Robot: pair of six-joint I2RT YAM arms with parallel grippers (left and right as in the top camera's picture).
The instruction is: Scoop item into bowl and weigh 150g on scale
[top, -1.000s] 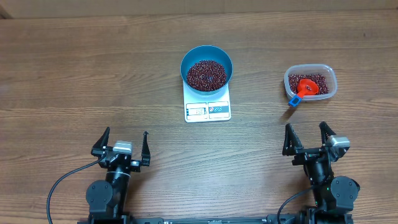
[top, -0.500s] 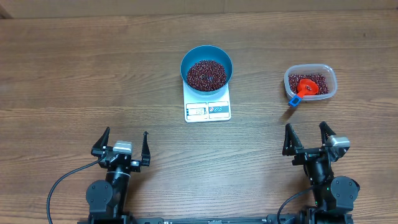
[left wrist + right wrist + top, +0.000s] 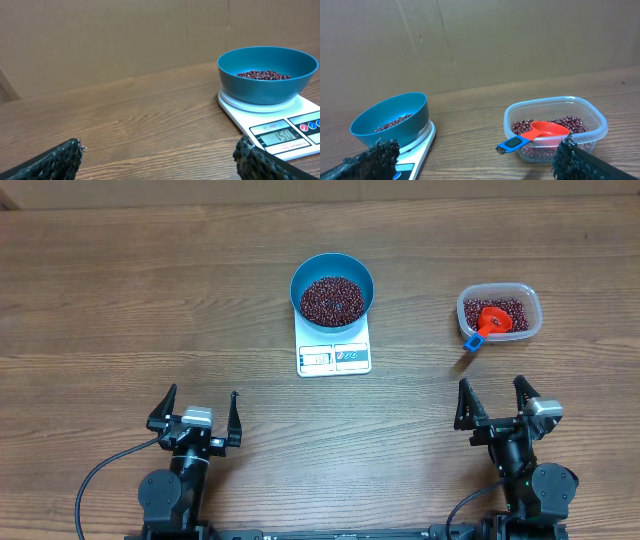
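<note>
The blue bowl (image 3: 333, 288) sits on the white scale (image 3: 334, 352) at the table's centre back, holding dark red beans (image 3: 332, 298). In the left wrist view the bowl (image 3: 266, 74) rests on the scale (image 3: 280, 125), whose display reads 150. A clear tub (image 3: 499, 313) at the right holds more beans and a red scoop (image 3: 490, 321) with a blue handle, also seen in the right wrist view as tub (image 3: 555, 127) and scoop (image 3: 540, 134). My left gripper (image 3: 196, 413) and right gripper (image 3: 494, 404) rest open and empty at the near edge, far from everything.
Brown cardboard walls stand behind the table in both wrist views. Bare wood lies between the grippers and the scale. The scoop's blue handle (image 3: 472, 341) overhangs the tub's near-left rim.
</note>
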